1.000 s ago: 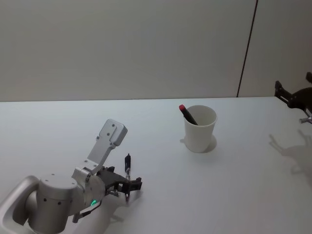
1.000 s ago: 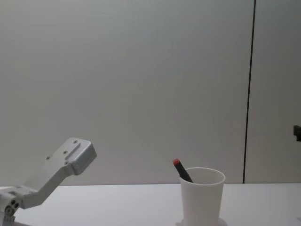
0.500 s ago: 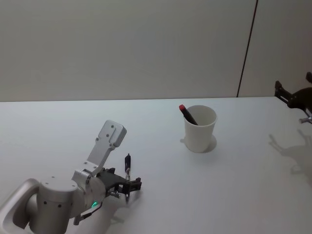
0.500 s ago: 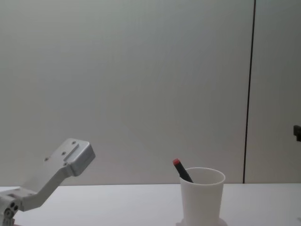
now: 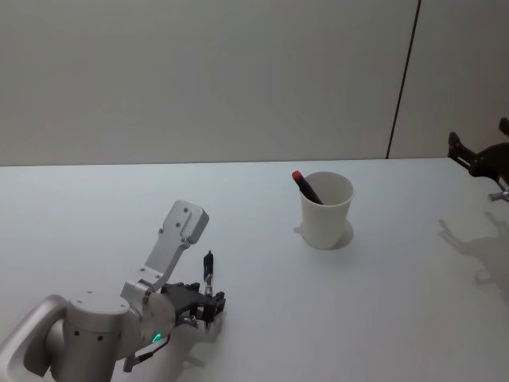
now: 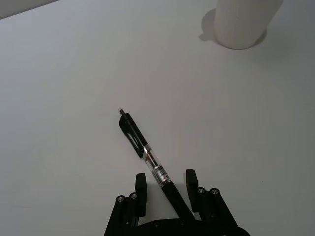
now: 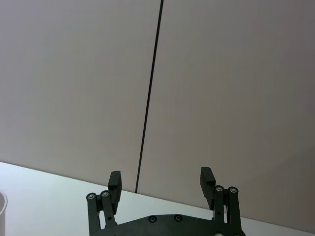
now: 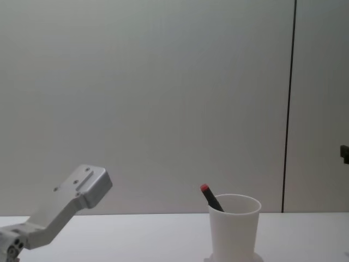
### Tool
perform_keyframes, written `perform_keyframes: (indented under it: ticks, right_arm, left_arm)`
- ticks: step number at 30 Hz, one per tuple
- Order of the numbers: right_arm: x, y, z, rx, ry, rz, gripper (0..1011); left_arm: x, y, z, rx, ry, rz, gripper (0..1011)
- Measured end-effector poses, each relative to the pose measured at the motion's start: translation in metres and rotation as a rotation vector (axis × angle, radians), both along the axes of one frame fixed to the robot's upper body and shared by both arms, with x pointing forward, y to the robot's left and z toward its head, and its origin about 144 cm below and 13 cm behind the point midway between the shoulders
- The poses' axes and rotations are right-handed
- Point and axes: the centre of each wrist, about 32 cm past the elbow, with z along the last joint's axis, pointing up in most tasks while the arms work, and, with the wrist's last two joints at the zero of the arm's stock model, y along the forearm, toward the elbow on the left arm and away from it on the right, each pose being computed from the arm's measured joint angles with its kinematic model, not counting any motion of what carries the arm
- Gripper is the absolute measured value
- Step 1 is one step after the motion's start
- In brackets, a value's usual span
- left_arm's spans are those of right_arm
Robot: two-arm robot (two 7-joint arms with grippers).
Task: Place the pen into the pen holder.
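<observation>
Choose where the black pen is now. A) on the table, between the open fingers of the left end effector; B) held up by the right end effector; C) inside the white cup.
A: the black pen lies on the table, its near end between the spread fingers of the left end effector.

I read the white tabletop (image 5: 262,270) as bare between the black clip pen (image 6: 147,155), which lies flat, and the plain white tapered paper cup (image 5: 326,211). That stretch gives open passage. The cup's mouth is partly taken up. A dark pen with a red cap (image 5: 305,186) leans on its left rim, leaving the right side of the opening free. The left gripper (image 6: 166,175) straddles the lying pen's barrel, fingers apart, with a gap on each side. The right gripper (image 7: 161,173) hangs raised at the far right, spread wide and well apart from the cup.
</observation>
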Motion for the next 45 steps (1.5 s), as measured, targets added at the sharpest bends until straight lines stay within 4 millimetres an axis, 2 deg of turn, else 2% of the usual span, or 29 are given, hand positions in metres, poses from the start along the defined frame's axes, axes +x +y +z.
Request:
perform_keyframes:
  ticks: [3,5,6,7,13,33,45]
  right_arm:
    - [0.0,0.0,0.0,0.0,0.0,0.0,1002]
    - [0.0,0.0,0.0,0.0,0.0,0.0,1002]
    - [0.0,0.0,0.0,0.0,0.0,0.0,1002]
    - [0.0,0.0,0.0,0.0,0.0,0.0,1002]
    - [0.0,0.0,0.0,0.0,0.0,0.0,1002]
    - [0.0,0.0,0.0,0.0,0.0,0.0,1001]
    - [0.0,0.0,0.0,0.0,0.0,0.0,1001]
  left_arm:
    - [0.0,-0.001,-0.002,-0.004,0.013,-0.004,447]
    - [-0.001,-0.002,-0.004,-0.007,0.021,-0.008,411]
    - [-0.001,-0.002,-0.004,-0.007,0.021,-0.008,342]
    - [-0.001,-0.002,-0.005,-0.009,0.025,-0.009,342]
    - [-0.001,-0.003,-0.007,-0.017,0.036,-0.013,150]
    - [-0.002,0.002,-0.007,-0.004,0.011,0.0,136]
    - [-0.006,0.008,0.01,0.033,-0.111,0.025,136]
